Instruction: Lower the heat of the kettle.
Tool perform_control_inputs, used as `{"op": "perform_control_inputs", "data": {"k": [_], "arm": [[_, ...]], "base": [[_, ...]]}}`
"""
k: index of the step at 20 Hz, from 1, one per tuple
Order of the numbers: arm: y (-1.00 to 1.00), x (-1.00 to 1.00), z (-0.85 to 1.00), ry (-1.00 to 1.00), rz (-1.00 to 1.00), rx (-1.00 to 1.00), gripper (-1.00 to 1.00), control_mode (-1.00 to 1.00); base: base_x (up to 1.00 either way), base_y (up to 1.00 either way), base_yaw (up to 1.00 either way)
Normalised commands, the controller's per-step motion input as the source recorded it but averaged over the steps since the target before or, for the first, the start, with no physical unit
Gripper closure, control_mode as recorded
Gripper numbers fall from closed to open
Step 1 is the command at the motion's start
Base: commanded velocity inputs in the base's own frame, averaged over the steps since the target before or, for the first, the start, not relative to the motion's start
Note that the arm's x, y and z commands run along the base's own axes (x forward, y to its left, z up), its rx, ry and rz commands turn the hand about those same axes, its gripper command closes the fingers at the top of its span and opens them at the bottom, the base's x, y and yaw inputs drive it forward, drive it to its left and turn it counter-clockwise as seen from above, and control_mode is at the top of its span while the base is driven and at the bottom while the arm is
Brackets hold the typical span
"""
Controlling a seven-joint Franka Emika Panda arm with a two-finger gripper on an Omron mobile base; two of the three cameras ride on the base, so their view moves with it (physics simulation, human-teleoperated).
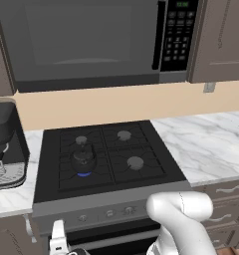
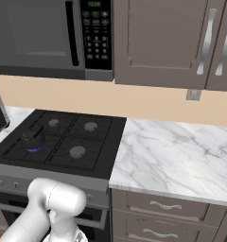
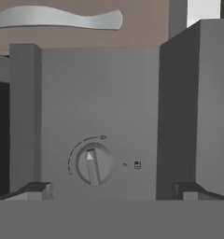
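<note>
The kettle (image 1: 84, 158) (image 2: 34, 136), small, dark and rounded, sits on the stove's front left burner with a blue flame (image 1: 84, 174) under it. A row of knobs (image 1: 110, 213) runs along the stove's front panel below it. In the hand view, one round grey knob (image 3: 94, 164) faces me close up, its pointer aimed up and slightly left. My gripper (image 3: 109, 189) is open in front of this knob. Its dark fingertips (image 3: 34, 190) stand wide to either side, touching nothing. I cannot tell which knob of the row it is.
A black coffee machine (image 1: 4, 144) stands on the counter left of the stove (image 1: 141, 144). A microwave (image 1: 91, 40) hangs above. Marble counter (image 2: 181, 151) stretches right, with drawers (image 2: 162, 205) beneath and wall cabinets (image 2: 172, 42) overhead.
</note>
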Motion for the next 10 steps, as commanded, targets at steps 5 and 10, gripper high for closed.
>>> {"op": "perform_control_inputs", "data": {"k": [5,10], "arm": [[-0.12,0.13,-0.05,0.0,0.0,-0.04,-1.0,-1.0],[-0.08,0.2,0.0,-0.01,0.01,0.0,-1.0,-1.0]], "base": [[0.0,0.0,0.0],[0.0,0.0,0.0]]}}
